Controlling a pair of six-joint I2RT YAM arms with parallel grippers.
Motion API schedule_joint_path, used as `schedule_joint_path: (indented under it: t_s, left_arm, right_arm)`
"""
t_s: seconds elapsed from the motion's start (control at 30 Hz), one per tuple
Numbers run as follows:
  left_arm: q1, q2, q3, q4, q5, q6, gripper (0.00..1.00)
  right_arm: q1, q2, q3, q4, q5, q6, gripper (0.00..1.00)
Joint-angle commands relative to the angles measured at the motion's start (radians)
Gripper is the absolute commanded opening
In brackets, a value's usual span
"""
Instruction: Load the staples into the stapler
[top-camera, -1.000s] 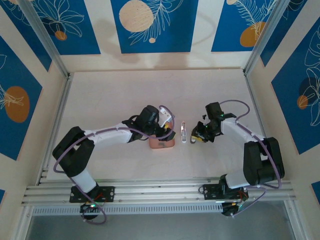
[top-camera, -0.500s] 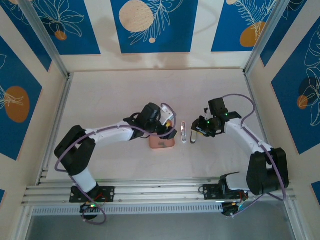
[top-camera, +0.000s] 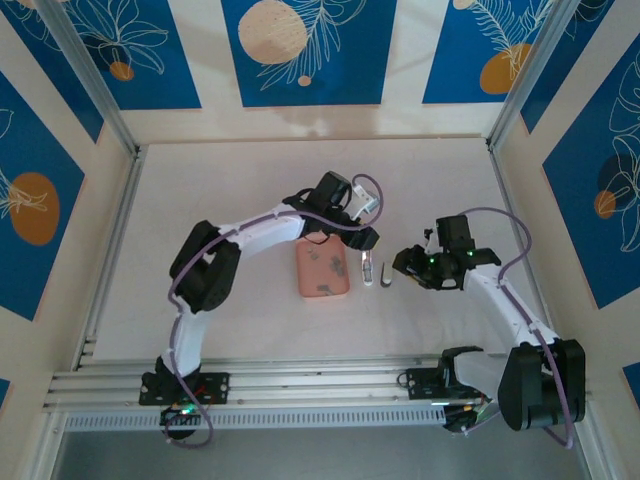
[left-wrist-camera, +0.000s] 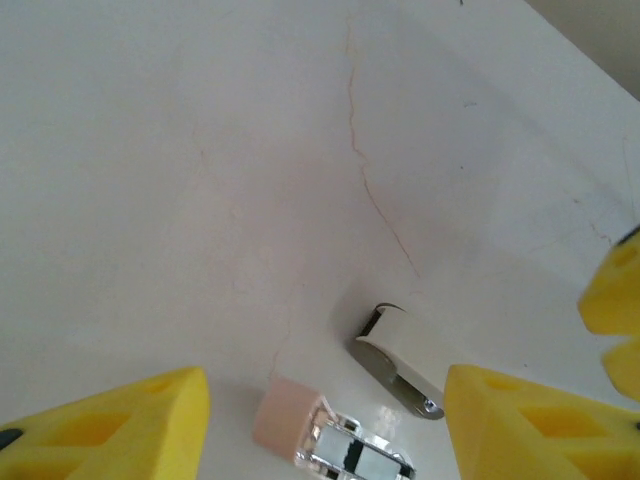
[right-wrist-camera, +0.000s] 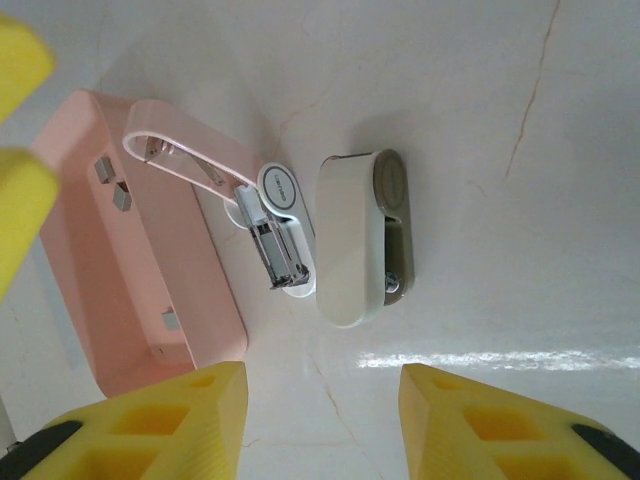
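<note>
"right wrist view; where do the staples (right-wrist-camera: 104, 171) lie?"
"a few grey bits in the pink tray (right-wrist-camera: 140, 262), left of my right gripper (right-wrist-camera: 320, 380); its fingers are spread wide, holding nothing."
"and the stapler (right-wrist-camera: 280, 250)?"
"flipped open just beside the tray, a white piece (right-wrist-camera: 350, 240) next to it; my left gripper (left-wrist-camera: 327, 390) hangs over it, wide apart, empty; table (top-camera: 220, 190) stretches broad around them."

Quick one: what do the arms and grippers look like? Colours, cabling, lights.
The left arm and right arm have white links with black joints, and a lilac cable loops alongside each. The fingers are bright yellow blocks with moulded hollow pockets. Small green lights glow at the right wrist.
</note>
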Motion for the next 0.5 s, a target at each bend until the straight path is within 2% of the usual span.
schedule_joint_path:
  t_s: [0.0, 0.2, 0.47]
  left_arm:
    - [0.007, 0.072, 0.098, -0.108, 0.095, 0.015, 0.62]
    - [0.006, 0.141, 0.163, -0.134, 0.163, -0.004, 0.61]
    - [0.004, 0.135, 0.151, -0.159, 0.215, 0.019, 0.6]
  right_arm:
    - [-0.009, -0.031, -0.024, 0.001, -0.021, 0.002, 0.45]
    - [-0.032, -0.054, -0.04, 0.001, -0.028, 0.002, 0.46]
    - [-0.048, -0.057, -0.037, 0.009, -0.04, -0.002, 0.46]
